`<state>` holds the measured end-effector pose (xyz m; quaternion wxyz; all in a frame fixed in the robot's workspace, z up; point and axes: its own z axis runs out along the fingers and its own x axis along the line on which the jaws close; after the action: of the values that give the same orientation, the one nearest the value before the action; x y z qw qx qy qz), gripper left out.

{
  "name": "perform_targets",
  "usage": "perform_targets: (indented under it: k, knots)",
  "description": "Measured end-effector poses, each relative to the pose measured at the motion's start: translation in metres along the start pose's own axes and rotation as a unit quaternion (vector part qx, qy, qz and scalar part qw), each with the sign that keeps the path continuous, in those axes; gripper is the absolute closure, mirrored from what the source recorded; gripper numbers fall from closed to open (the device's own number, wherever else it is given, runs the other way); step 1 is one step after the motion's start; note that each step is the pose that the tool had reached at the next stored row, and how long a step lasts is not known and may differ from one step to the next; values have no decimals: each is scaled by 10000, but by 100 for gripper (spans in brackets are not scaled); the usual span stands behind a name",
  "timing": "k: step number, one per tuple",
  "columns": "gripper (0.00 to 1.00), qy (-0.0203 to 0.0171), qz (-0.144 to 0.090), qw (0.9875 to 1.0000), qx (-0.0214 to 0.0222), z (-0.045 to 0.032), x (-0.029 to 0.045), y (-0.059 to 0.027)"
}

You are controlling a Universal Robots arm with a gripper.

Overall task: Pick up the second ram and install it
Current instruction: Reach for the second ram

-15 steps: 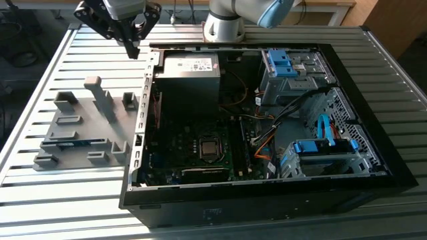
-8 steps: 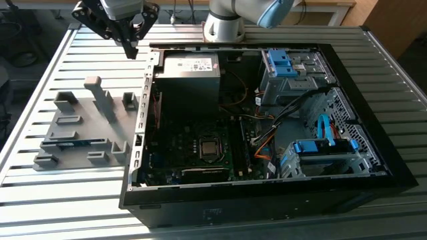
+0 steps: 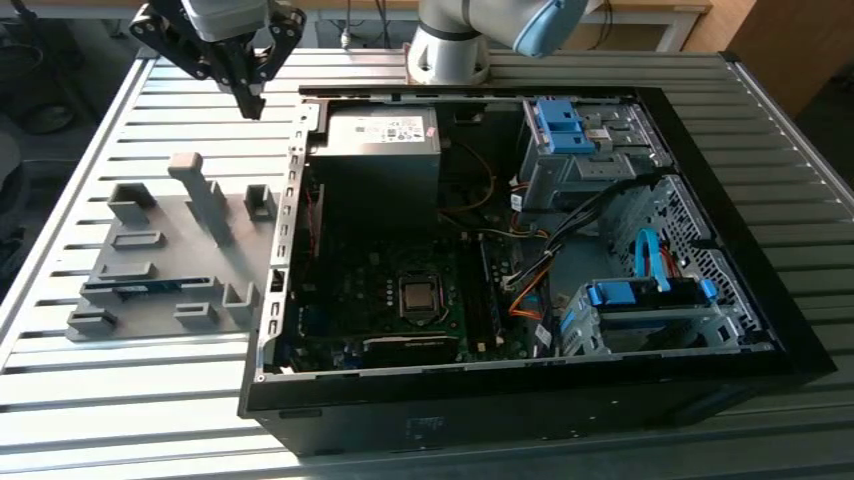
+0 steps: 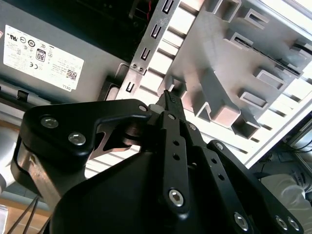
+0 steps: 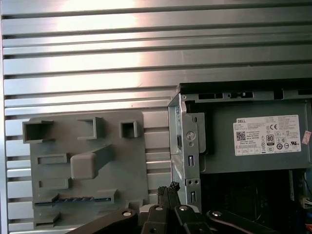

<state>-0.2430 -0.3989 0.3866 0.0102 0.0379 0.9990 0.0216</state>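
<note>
The second ram (image 3: 134, 290) is a thin blue-green stick lying in a slot of the grey holder plate (image 3: 160, 270) at the exterior view's left; the first wrist view shows the ram (image 5: 73, 199) low on that plate (image 5: 87, 165). My gripper (image 3: 251, 100) hangs high above the table, beyond the plate's far end and beside the PC case's corner. Its black fingers are shut together with nothing between them, as both wrist views show (image 5: 168, 187) (image 4: 168, 95). The gripper is well apart from the ram.
The open black PC case (image 3: 534, 400) lies on the slatted metal table (image 3: 80, 400). Inside are the power supply (image 3: 380, 130), the motherboard with its CPU (image 3: 420, 296), long black slots (image 3: 491, 290), and blue drive bays (image 3: 641, 300). Grey upright blocks (image 3: 200, 195) stand on the holder plate.
</note>
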Motion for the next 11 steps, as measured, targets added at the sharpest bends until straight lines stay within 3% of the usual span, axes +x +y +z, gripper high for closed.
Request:
perform_targets:
  k: [5, 6, 8, 9, 11]
  knots:
    - [89, 1, 0, 10000, 0, 1, 21, -2]
    - [83, 1, 0, 10000, 0, 1, 26, -2]
    - [83, 1, 0, 10000, 0, 1, 34, -3]
    - [76, 1, 0, 10000, 0, 2, 38, -3]
    - [76, 2, 0, 10000, 0, 2, 47, -4]
